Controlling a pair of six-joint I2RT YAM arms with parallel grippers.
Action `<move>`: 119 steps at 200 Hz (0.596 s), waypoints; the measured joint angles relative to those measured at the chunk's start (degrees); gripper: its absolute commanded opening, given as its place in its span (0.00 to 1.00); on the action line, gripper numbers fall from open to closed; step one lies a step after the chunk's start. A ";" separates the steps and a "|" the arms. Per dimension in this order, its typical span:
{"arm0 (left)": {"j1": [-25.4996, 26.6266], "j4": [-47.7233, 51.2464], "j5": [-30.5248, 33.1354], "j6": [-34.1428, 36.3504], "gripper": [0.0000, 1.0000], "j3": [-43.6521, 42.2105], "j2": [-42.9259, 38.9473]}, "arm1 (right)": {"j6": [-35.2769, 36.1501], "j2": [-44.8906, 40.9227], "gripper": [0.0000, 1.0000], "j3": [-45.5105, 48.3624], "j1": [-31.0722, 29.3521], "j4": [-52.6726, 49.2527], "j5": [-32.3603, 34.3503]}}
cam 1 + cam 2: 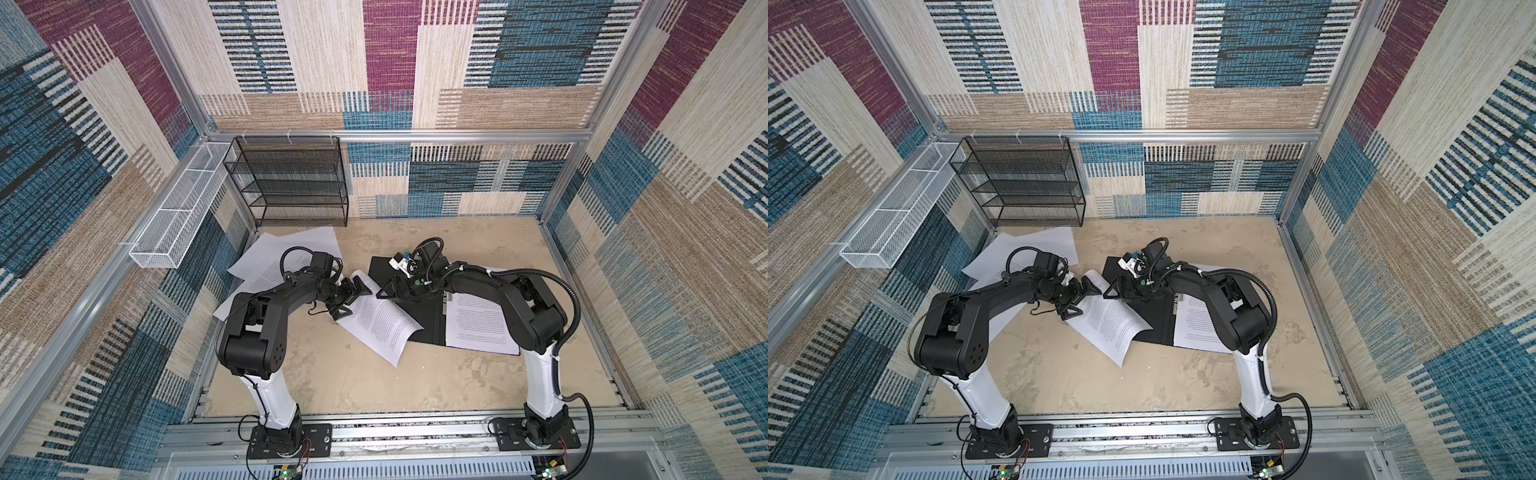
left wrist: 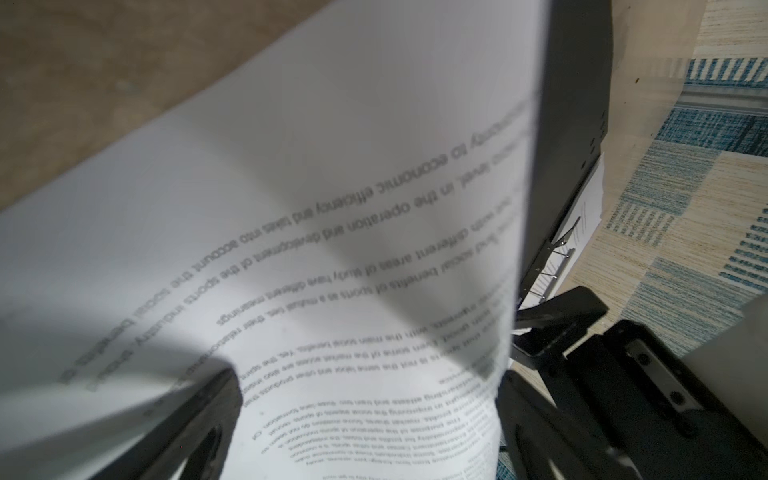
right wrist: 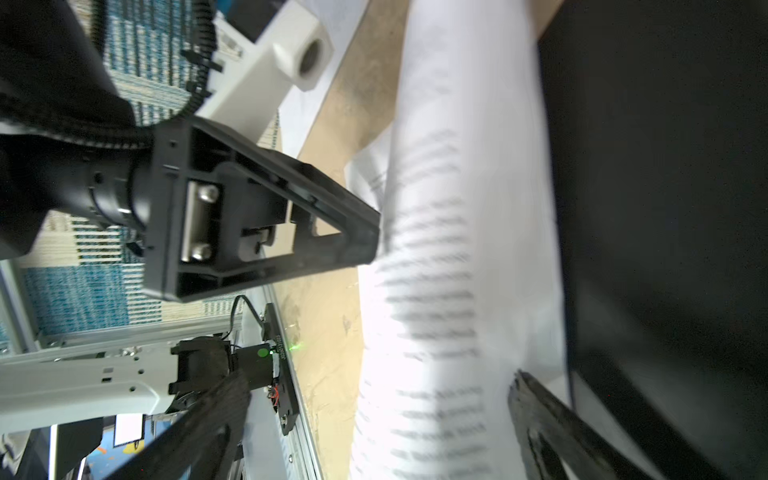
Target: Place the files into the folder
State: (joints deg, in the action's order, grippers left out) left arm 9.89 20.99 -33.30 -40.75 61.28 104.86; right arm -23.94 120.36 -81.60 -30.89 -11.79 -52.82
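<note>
The folder [image 1: 430, 309] [image 1: 1158, 322] lies open on the table, black inside up. A printed sheet [image 1: 478, 324] [image 1: 1196, 328] rests on its right half, under my right arm. Another of the files, a curled printed sheet [image 1: 380, 324] [image 1: 1108, 324], lies half on the folder's left half and half on the table. My left gripper [image 1: 353, 301] [image 1: 1081, 300] stands open at that sheet's upper left edge; in the left wrist view the sheet [image 2: 332, 208] bows up between the wide jaws. My right gripper [image 1: 388, 291] [image 3: 378, 419] is open, facing it across the sheet's raised end [image 3: 449, 249]. More loose sheets [image 1: 270, 266] lie under my left arm.
A black wire-mesh rack [image 1: 291, 183] stands against the back wall at the left. A white mesh basket [image 1: 174, 224] hangs along the left wall. Aluminium rails [image 1: 415, 432] with both arm bases run along the table's front edge.
</note>
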 measured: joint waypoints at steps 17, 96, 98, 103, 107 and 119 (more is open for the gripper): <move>-0.02 0.17 0.04 0.24 0.99 0.07 -0.02 | 0.11 1.84 1.00 -2.49 0.02 0.13 -2.25; -0.96 2.38 -1.27 0.85 0.99 2.21 0.72 | 1.29 2.27 1.00 -2.93 0.26 -0.59 -5.57; -0.98 2.60 -1.27 0.92 0.99 2.45 0.79 | 1.29 1.84 1.00 -2.67 0.26 -0.76 -5.16; -0.96 3.52 -1.05 1.40 0.99 3.17 0.96 | 1.33 0.63 1.00 -2.12 0.26 -1.29 -3.85; -0.96 4.37 -0.33 1.92 0.99 3.98 1.20 | 1.55 -0.52 1.00 -1.77 0.26 -2.03 -2.54; -1.09 7.98 2.12 3.32 0.99 6.47 2.08 | 2.29 -3.56 1.00 -1.60 0.26 -3.89 1.90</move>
State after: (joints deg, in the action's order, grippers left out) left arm 8.80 28.97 -31.18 -37.43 67.75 106.94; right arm -21.65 116.79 -83.20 -30.63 -15.68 -50.92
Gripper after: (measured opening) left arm 0.990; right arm 0.995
